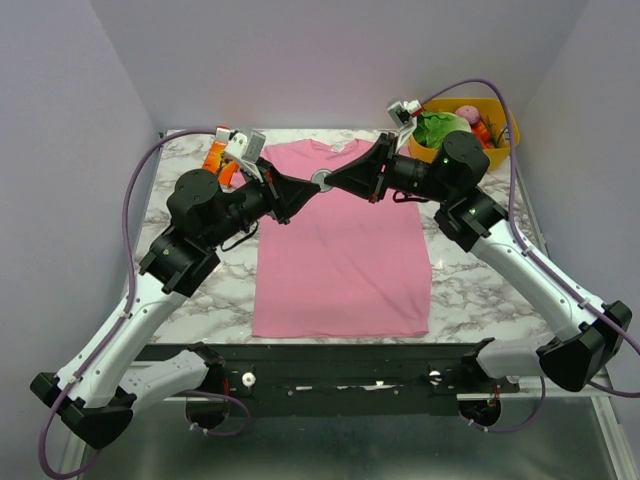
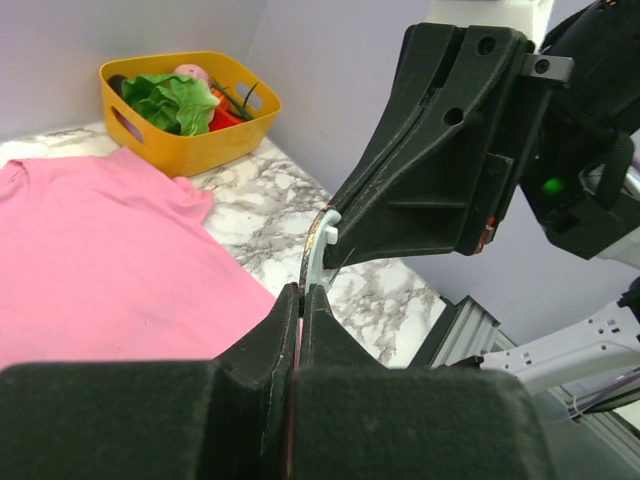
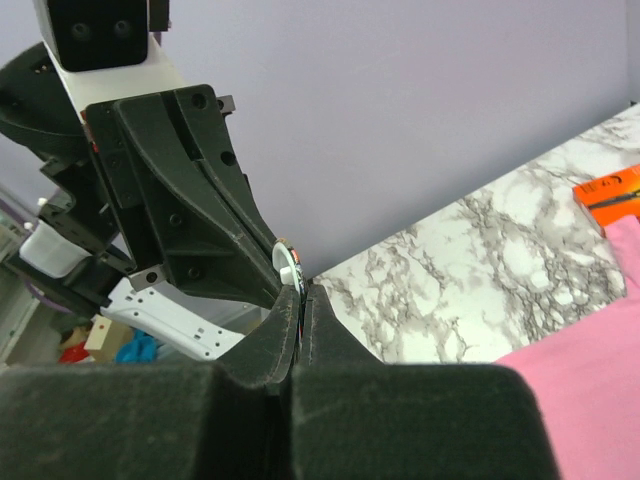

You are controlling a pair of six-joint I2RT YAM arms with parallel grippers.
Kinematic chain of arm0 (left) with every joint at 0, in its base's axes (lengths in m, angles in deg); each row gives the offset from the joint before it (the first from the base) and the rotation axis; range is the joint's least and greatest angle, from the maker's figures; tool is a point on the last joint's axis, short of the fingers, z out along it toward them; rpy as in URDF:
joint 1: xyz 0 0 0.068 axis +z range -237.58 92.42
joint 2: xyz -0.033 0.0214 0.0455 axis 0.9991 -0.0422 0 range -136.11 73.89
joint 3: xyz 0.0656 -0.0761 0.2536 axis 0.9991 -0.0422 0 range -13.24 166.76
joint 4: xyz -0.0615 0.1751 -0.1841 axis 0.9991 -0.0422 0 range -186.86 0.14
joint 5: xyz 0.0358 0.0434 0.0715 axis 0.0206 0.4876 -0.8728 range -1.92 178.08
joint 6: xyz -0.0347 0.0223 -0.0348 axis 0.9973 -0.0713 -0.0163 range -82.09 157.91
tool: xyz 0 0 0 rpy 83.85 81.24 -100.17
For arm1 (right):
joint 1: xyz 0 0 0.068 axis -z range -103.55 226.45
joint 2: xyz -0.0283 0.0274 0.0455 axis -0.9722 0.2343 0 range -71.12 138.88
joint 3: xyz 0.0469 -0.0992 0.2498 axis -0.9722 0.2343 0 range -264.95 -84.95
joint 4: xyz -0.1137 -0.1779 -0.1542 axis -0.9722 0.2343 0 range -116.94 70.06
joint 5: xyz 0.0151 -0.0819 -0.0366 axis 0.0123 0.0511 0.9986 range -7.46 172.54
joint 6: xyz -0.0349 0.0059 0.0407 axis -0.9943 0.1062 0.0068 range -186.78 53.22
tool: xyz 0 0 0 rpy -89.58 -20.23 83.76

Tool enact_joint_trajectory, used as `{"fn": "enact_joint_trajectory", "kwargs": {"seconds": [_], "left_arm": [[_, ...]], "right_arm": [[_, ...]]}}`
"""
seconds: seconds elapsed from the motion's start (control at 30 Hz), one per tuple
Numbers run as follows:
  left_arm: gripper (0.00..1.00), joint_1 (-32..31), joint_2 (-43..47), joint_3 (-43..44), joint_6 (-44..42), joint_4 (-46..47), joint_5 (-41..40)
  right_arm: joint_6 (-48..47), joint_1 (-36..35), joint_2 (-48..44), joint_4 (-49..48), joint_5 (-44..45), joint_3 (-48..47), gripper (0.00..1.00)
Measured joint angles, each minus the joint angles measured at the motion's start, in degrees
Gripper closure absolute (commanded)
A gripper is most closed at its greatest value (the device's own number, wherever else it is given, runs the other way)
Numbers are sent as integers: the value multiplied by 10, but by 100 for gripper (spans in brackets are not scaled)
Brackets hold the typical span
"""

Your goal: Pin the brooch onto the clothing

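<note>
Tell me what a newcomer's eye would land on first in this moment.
The left gripper and right gripper meet tip to tip above the chest of the pink T-shirt, both shut on the tiny round brooch between them. The shirt lies flat in the middle of the marble table. A yellow basket of toy food sits at the far right corner and an orange package at the far left.

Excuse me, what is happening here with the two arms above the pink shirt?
The two arms meet in the air above the pink T-shirt, which lies flat on the marble table. The left gripper and the right gripper are both closed on the small brooch, each pinching one edge. The brooch is not yet pinned to the shirt. A yellow basket stands at the back.
</note>
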State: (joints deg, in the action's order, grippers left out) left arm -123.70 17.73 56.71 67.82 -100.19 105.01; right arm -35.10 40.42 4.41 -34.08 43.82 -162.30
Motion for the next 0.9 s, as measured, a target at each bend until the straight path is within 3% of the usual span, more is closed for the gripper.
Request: {"fn": "enact_joint_trajectory", "kwargs": {"seconds": [0.1,0.23,0.37,0.5,0.9], "left_arm": [[100,-2,0,-1,-8,-10,-8],[71,-9,11,-6,-23,-25,-9],[53,-16,16,-6,-41,-33,-5],[52,-16,16,-2,-57,-43,7],[65,-2,28,18,-85,-67,41]], "right_arm": [[-17,-2,-5,5,5,10,99],[-28,-8,-17,-3,5,30,99],[-28,-16,-27,-24,0,50,99],[-28,-23,-28,-30,-6,67,99],[-26,-23,-41,-53,-16,89,99]]}}
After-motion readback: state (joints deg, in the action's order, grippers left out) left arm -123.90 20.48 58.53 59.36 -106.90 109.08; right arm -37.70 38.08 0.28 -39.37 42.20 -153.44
